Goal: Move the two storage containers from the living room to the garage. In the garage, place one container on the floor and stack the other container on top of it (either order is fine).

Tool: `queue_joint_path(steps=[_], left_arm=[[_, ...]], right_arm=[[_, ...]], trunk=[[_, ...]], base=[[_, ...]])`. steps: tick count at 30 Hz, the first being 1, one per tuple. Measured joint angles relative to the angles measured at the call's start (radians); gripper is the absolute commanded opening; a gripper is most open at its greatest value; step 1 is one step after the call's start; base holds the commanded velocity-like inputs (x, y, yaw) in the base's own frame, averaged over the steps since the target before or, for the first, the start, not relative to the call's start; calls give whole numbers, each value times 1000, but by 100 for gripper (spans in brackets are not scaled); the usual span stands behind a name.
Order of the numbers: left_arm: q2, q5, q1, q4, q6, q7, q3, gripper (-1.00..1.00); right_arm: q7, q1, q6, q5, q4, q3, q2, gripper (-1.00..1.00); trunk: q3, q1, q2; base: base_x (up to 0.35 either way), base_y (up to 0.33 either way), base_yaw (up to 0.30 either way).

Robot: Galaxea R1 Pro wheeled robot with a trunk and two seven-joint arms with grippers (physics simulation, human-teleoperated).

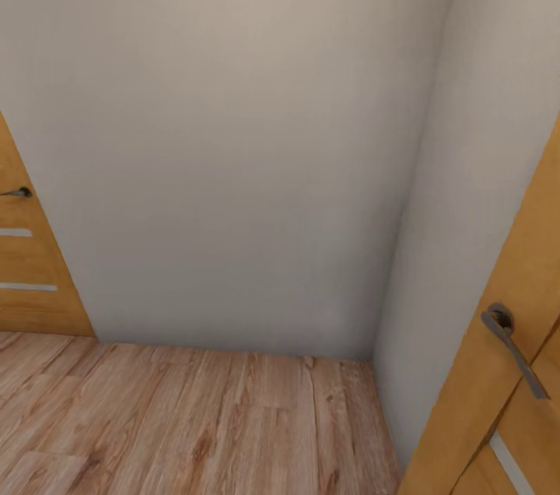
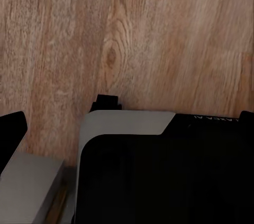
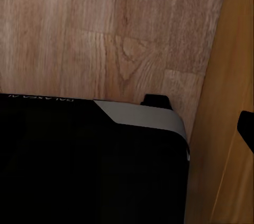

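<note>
The robot faced a beige wall corner (image 1: 389,168) on wood-plank floor (image 1: 194,417), between a left door (image 1: 31,277) and a right door (image 1: 505,401) near its base (image 3: 79,160), risking a scrape while turning; hand states could not be told, and no container appeared.

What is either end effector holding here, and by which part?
Cannot be told: the wrist views show wood-plank floor and the robot's dark base, no container.

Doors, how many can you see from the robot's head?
2. One wooden door stands at the left edge, with a dark handle. The other wooden door stands at the right edge, near the camera, with a grey lever handle. More may lie out of frame.
</note>
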Motion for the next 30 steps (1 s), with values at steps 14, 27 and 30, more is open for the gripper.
queue_joint_path(steps=[14, 27, 30], left_arm=[[0, 1, 0, 0, -1, 1, 0, 100], [0, 1, 0, 0, -1, 1, 0, 100], [0, 1, 0, 0, -1, 0, 0, 100]], right_arm=[[0, 0, -5, 2, 0, 0, 0, 100], [-1, 0, -5, 1, 0, 0, 0, 100], [0, 0, -5, 1, 0, 0, 0, 100]], trunk=[[0, 0, 0], [0, 0, 0], [0, 0, 0]], base=[[22, 0, 265], [13, 0, 261], [232, 0, 74]])
